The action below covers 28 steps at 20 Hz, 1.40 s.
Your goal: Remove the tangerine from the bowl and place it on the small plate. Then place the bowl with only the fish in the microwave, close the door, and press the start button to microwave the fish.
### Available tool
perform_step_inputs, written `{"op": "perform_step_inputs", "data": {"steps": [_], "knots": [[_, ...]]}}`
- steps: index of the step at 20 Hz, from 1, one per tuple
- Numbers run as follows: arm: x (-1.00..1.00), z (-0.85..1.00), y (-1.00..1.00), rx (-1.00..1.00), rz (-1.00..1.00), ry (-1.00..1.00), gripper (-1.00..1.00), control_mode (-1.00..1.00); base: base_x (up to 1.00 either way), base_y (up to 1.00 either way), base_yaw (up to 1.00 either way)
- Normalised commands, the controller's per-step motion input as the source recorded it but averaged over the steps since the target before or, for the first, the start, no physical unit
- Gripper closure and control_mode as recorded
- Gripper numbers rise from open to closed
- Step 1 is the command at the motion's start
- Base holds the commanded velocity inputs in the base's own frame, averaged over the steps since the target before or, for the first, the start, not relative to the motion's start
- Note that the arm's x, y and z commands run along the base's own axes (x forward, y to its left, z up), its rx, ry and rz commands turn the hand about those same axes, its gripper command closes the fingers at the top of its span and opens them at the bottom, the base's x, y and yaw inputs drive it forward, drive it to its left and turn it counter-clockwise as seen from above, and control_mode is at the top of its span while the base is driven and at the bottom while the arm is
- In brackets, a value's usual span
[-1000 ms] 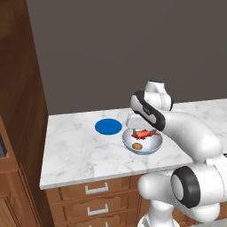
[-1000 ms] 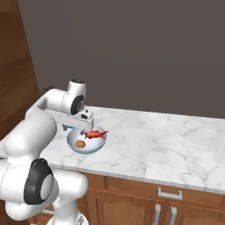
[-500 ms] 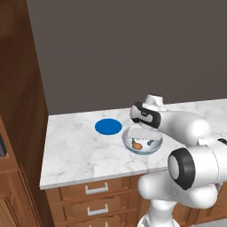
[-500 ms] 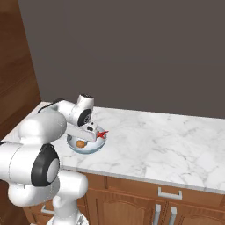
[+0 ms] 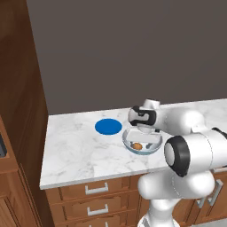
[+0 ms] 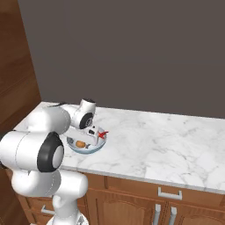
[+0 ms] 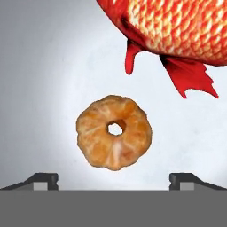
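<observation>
The white bowl (image 5: 126,142) (image 6: 88,151) stands on the marble counter near its front edge. In it lie the tangerine (image 5: 137,145) (image 6: 80,143) (image 7: 114,132) and the red fish (image 6: 102,134) (image 7: 177,26). My gripper (image 5: 142,136) (image 6: 90,137) (image 7: 114,179) points down into the bowl, open, just above the tangerine, which sits between the two fingertips (image 7: 43,179) without touching them. The fish lies just beyond the tangerine. The small blue plate (image 5: 108,127) rests flat on the counter, left of the bowl. The microwave and its door are out of view.
A tall brown wooden cabinet (image 5: 20,111) stands at the counter's left end. Drawers (image 5: 97,188) run below the marble counter (image 6: 167,145), which stretches bare to the right. A dark wall (image 5: 133,48) closes the back.
The hand has come down from above the bowl into it, over the tangerine. The jaws have stayed open. Bowl, fish and plate have not moved.
</observation>
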Motion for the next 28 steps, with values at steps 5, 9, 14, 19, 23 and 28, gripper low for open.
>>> {"op": "perform_step_inputs", "data": {"steps": [5,9,14,19,23,28], "knots": [[0.19,-0.24,0.0,0.0,0.0,0.0,-1.0,-1.0,0.0,0.0,0.0],[0.24,-0.17,0.0,0.0,0.0,0.0,-1.0,-1.0,0.0,0.0,0.0],[0.06,-0.45,0.07,0.0,0.0,0.01,1.0,-1.0,0.0,0.0,0.0],[0.0,-0.09,0.0,0.01,0.0,-0.01,1.0,-1.0,0.0,0.0,0.0],[-0.05,0.29,0.0,0.0,-0.02,-0.09,1.0,-1.0,0.0,0.0,0.0],[-0.16,1.0,0.06,-0.1,0.0,-0.22,1.0,-1.0,0.0,0.0,0.0]]}}
